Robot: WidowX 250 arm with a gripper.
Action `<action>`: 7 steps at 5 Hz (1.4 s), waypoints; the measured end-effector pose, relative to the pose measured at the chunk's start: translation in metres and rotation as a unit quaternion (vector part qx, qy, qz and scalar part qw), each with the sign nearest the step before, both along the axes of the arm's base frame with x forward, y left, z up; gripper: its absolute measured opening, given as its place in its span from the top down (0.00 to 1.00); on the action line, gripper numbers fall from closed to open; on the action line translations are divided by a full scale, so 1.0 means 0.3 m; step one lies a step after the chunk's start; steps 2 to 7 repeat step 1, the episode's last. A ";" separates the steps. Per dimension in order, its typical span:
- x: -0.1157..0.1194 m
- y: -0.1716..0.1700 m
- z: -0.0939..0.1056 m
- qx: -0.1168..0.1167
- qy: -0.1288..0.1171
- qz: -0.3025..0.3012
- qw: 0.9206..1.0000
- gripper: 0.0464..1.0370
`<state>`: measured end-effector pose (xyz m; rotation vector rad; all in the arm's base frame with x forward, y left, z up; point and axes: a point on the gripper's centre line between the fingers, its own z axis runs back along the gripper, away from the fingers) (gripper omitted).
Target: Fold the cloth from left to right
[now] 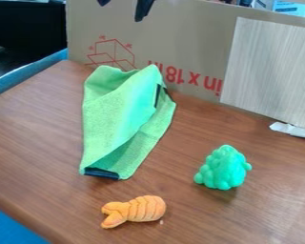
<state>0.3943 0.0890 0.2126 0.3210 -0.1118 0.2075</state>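
The pincer [122, 5] hangs up above the far edge of the table [34, 138], in front of the upper part of the cardboard [193, 45], its two fingers spread apart with nothing between them. Down below it, apart from it, the green cloth [110, 112] lies on the table near the far left corner as I look at it, long and rumpled, reaching from the far edge toward the middle. A loose fold runs down its length, with a dark strip at the near end and another by its right side. Nearer me, toward the near edge, an orange toy [145, 208] lies on its side, just beside the cloth's near end but apart from it. A bumpy green toy [224, 167] sits to the right of both, well apart from the cloth.
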 end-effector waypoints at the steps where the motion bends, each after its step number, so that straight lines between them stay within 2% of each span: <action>1: 0.001 0.000 -0.002 0.000 0.001 0.000 1.000 0.04; 7: 0.001 0.000 -0.002 0.000 0.001 0.000 1.000 0.04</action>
